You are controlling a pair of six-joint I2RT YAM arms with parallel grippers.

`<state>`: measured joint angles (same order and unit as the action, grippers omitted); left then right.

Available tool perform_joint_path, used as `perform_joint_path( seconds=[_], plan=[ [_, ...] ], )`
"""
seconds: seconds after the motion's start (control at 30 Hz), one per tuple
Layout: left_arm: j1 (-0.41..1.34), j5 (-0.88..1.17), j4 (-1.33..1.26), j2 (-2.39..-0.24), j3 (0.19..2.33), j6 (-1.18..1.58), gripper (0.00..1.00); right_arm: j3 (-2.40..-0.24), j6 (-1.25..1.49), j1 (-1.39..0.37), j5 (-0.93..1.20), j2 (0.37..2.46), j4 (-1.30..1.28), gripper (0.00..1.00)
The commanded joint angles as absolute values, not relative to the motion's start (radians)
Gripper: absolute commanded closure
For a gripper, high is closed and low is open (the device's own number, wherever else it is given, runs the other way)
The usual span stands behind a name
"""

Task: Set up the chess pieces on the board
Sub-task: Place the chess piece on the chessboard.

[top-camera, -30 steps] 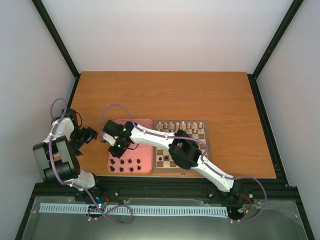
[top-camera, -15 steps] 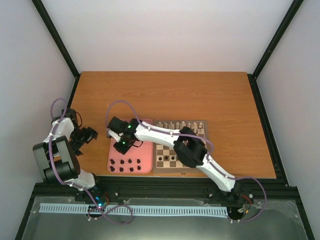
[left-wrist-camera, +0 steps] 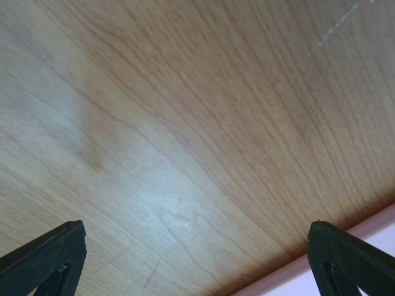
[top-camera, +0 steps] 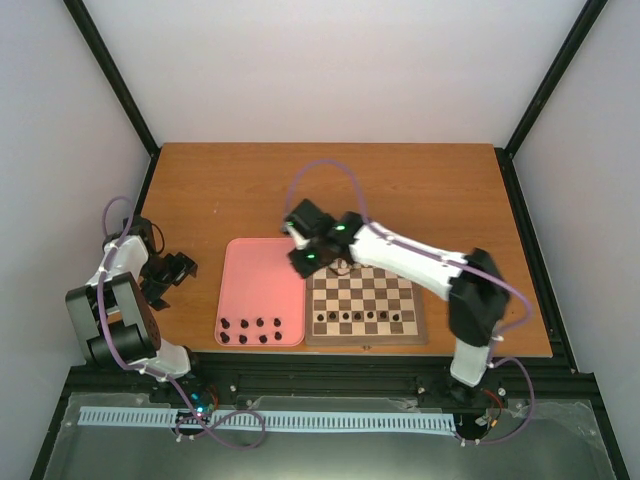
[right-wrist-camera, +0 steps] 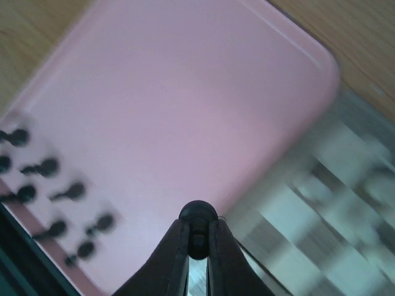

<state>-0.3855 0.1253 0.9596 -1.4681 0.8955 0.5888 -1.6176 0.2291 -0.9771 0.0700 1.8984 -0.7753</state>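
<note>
The wooden chessboard (top-camera: pixel 365 300) lies right of the pink tray (top-camera: pixel 262 285). Several dark chess pieces (top-camera: pixel 365 318) stand along the board's second row from the near edge. More dark pieces (top-camera: pixel 250 330) sit at the tray's near end, blurred in the right wrist view (right-wrist-camera: pixel 62 191). My right gripper (top-camera: pixel 305 252) hovers at the board's far left corner, shut on a dark round-headed piece (right-wrist-camera: pixel 197 216). Below it the tray (right-wrist-camera: pixel 185 105) meets the blurred board (right-wrist-camera: pixel 345 185). My right arm hides the board's far row. My left gripper (top-camera: pixel 180 268) is open and empty over bare wood left of the tray, fingers (left-wrist-camera: pixel 43 253) wide apart.
The wooden table (top-camera: pixel 420 190) stretches behind and right of the board. The tray's edge (left-wrist-camera: pixel 376 225) shows at the bottom right of the left wrist view. Black frame posts stand at the table's corners.
My right arm has swung right from over the tray's middle to the board's far left corner, still shut on the dark piece. The board's near row has come into view. The left arm is still.
</note>
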Motion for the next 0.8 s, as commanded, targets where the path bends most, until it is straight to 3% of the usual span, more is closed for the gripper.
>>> perform_joint_path(
  seconds=[0.0,0.1,0.4,0.77],
  plan=[
    [-0.388,0.186,0.934,-1.430,0.903,0.557,0.00,-1.338,0.329,-0.843,-0.006,1.652,-0.825,0.97],
    [-0.380,0.195,0.924,-1.416,0.891,0.543,0.00,-1.146,0.354,-0.767,-0.053,1.490,-0.891,0.97],
    [-0.342,0.206,0.912,-1.427,0.905,0.532,0.00,-0.847,0.514,-0.647,-0.080,1.217,-1.016,0.97],
    [-0.313,0.196,0.911,-1.447,0.923,0.523,0.00,-0.778,0.605,-0.628,-0.092,1.234,-1.025,0.97]
  ],
)
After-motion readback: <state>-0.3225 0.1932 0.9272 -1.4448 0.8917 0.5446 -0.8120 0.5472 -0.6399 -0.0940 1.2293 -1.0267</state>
